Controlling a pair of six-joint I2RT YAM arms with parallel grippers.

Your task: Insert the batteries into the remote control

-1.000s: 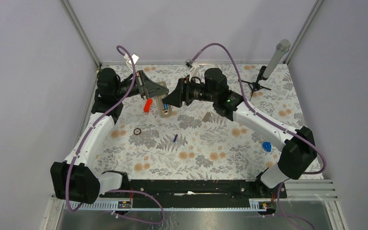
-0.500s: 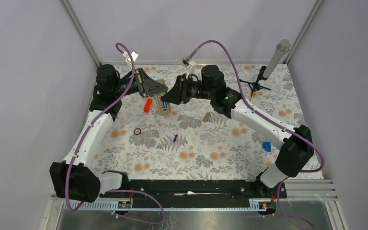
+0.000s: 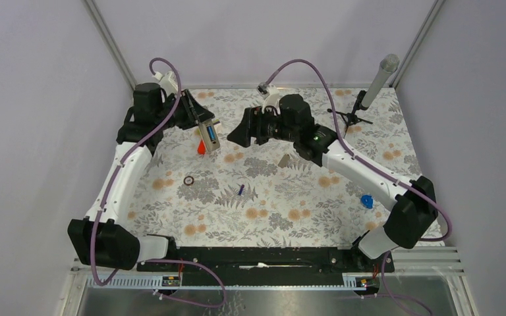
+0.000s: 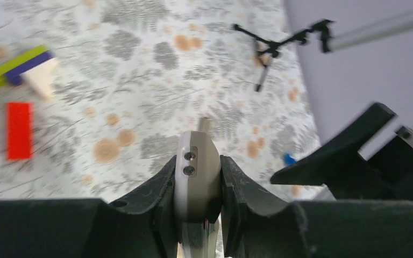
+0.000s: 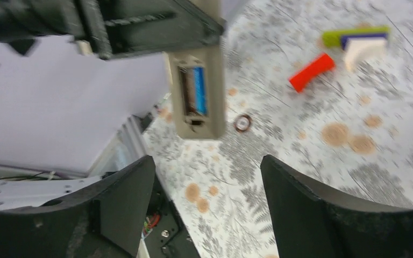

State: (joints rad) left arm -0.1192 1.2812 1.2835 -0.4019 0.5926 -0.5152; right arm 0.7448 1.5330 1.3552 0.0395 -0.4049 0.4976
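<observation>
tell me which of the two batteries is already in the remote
The battery seated in the recess of the remote control, which the left gripper holds up. The other battery lies loose on the table near its middle.

Your left gripper (image 3: 205, 128) has swung the remote control (image 3: 209, 137) leftward, clear of your right gripper (image 3: 233, 137), whose jaws now gape.

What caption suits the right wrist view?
Left gripper holds the remote control, one battery loaded, facing the open right gripper.
</observation>
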